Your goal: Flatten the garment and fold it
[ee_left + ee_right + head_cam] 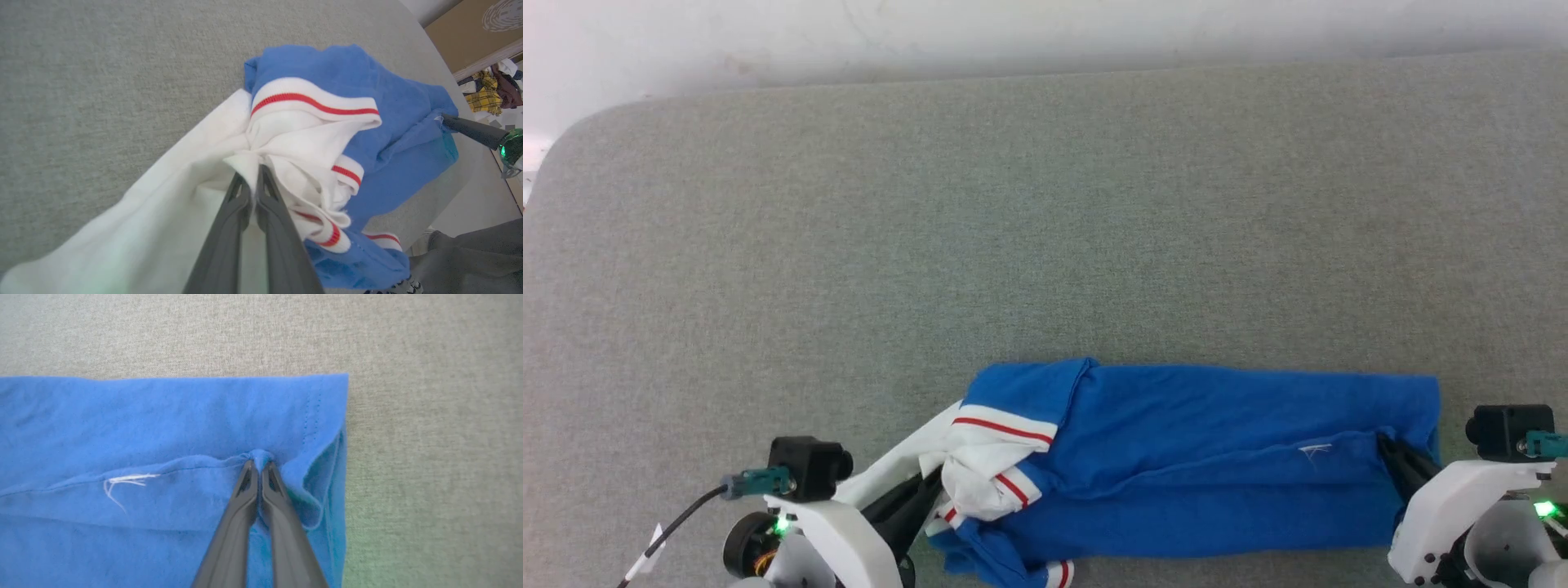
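Note:
The bright blue garment (1209, 457) lies as a long folded band across the near edge of the grey table (1045, 229). Its white, red-striped sleeve ends (992, 457) are bunched at the left end. My left gripper (935, 482) is shut on that white bunch (286, 139), its tips (253, 173) buried in the cloth. My right gripper (1387, 445) is shut on a pinched blue fold (259, 455) near the band's right end (322, 428). A few loose white threads (122, 482) lie on the blue cloth left of it. The lettering and number are hidden.
Bare grey table surface stretches beyond the garment to a pale wall (931, 33). In the left wrist view the table's rounded edge drops off at right, where a person's grey-clad leg (470, 261) and a pile of mixed clothes (490, 87) show.

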{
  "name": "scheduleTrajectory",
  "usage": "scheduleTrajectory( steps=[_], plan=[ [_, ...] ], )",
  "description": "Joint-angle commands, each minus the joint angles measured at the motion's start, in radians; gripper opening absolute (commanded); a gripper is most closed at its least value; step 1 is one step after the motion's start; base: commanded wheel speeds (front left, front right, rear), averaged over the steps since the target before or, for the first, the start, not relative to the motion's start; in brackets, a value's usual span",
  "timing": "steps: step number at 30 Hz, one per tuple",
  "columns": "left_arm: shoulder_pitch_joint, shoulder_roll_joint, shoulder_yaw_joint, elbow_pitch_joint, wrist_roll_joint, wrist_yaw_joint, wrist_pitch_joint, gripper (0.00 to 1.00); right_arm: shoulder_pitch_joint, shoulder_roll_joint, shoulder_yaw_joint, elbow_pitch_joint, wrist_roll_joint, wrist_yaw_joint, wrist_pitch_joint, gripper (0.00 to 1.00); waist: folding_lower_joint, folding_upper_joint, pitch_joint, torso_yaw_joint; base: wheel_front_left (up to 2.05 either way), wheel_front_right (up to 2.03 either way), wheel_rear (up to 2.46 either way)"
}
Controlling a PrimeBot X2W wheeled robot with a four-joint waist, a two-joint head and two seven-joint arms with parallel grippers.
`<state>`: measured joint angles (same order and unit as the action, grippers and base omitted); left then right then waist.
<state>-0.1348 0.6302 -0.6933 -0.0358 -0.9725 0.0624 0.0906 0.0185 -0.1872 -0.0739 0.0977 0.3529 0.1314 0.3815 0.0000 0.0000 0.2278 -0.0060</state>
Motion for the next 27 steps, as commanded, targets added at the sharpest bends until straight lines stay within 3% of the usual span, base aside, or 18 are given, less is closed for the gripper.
scheduleTrajectory(
  steps=[1,5,11,15,19,23,27],
  plan=[
    [-0.017,-0.016,0.010,0.009,-0.006,-0.009,-0.028,1.00,-0.011,0.000,0.001,0.008,-0.001,-0.001,-0.010,1.00,0.0000,0.0000,-0.004,-0.002,0.00,0.00,0.00],
    [-0.007,-0.032,0.056,-0.002,-0.005,0.007,-0.116,1.00,0.005,0.002,-0.009,-0.023,0.026,-0.001,-0.016,1.00,0.0000,0.0000,-0.016,-0.003,0.00,0.00,0.00],
    [0.049,-0.036,0.164,-0.085,0.034,0.094,-0.294,1.00,0.062,0.003,-0.064,-0.149,0.061,-0.001,0.007,1.00,0.0000,0.0000,-0.039,-0.003,0.00,0.00,0.00],
    [0.093,-0.052,0.256,-0.147,0.151,0.177,-0.348,1.00,0.092,0.028,-0.120,-0.209,0.037,-0.001,0.018,1.00,0.0000,0.0000,-0.052,0.003,0.00,0.00,0.00],
    [0.152,-0.110,0.381,-0.227,0.353,0.236,-0.352,1.00,0.116,0.054,-0.168,-0.216,-0.003,-0.001,0.034,1.00,0.0000,0.0000,-0.066,0.017,0.00,0.00,0.00],
    [0.229,-0.164,0.434,-0.253,0.530,0.245,-0.352,1.00,0.125,0.075,-0.203,-0.188,-0.040,-0.001,0.044,1.00,0.0000,0.0000,-0.077,0.035,0.00,0.00,0.00],
    [0.284,-0.218,0.455,-0.234,0.591,0.213,-0.352,1.00,0.118,0.086,-0.224,-0.130,-0.063,-0.001,0.045,1.00,0.0000,0.0000,-0.083,0.056,0.00,0.00,0.00]
  ],
)
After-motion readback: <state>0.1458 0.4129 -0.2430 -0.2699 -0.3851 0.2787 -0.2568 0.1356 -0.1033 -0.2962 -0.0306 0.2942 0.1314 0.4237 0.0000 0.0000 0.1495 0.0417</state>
